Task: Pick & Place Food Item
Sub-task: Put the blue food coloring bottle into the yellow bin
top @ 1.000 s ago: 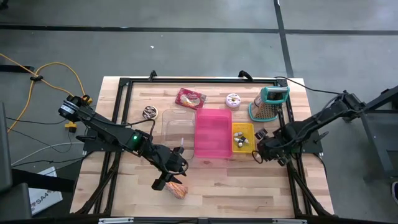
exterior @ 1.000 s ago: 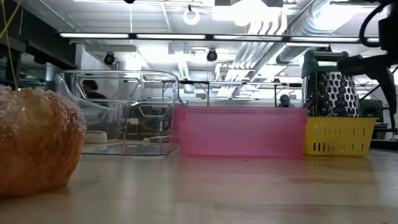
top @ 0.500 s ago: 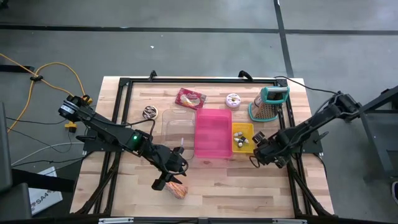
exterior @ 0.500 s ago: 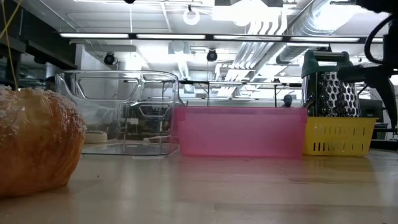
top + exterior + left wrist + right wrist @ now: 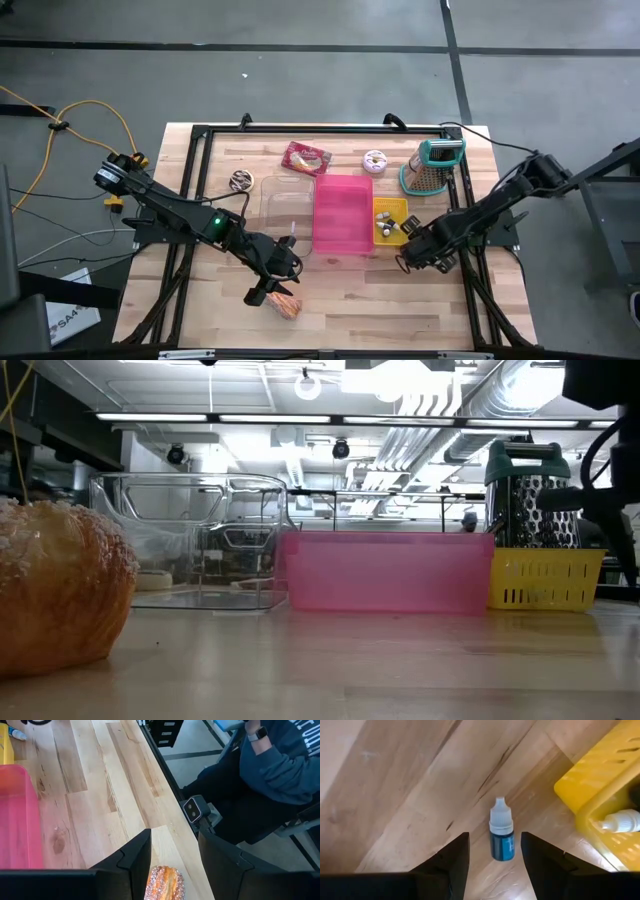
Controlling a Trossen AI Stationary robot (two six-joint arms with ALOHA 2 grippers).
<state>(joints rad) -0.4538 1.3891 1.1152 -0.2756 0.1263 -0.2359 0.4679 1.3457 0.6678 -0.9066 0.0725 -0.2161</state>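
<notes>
Sugared pastry [image 5: 286, 305] lies on the wooden table [image 5: 350, 300] near its front edge, well below the spread fingers of the left gripper [image 5: 172, 870], not gripped. Right gripper [image 5: 490, 865] hovers low over the table just beside the yellow basket [image 5: 391, 221], jaws apart around a small blue dropper bottle [image 5: 502, 836] lying flat. Pink bin [image 5: 342, 214] sits mid-table beside a clear container [image 5: 285, 205]; a box grater [image 5: 433, 166] stands at the back right.
</notes>
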